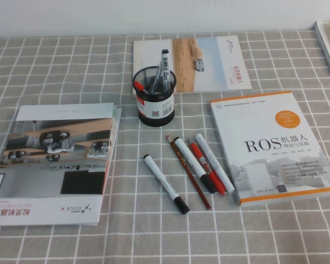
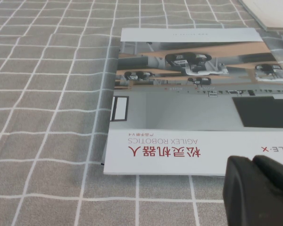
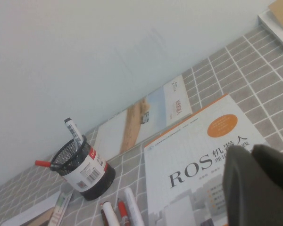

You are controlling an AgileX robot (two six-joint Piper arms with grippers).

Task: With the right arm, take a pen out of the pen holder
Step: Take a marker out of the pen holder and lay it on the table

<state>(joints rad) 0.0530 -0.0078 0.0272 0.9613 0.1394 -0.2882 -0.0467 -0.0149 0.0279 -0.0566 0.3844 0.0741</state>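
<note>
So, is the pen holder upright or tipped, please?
Upright: the pen holder stands on its base, pens poking from its open top. Left gripper hovers by the brochure, right gripper short of the ROS book.

Left gripper [image 2: 253,162] closed, near left; right gripper [image 3: 251,151] closed, near right.

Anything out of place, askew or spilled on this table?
Five pens lie loose and fanned on the cloth between the upright pen holder and the ROS book, outside the holder; nothing looks spilled or damaged. The left pincer hovers at the edge of the AgileX booklet; the right pincer, shut, hangs on the near side of the ROS book.
</note>
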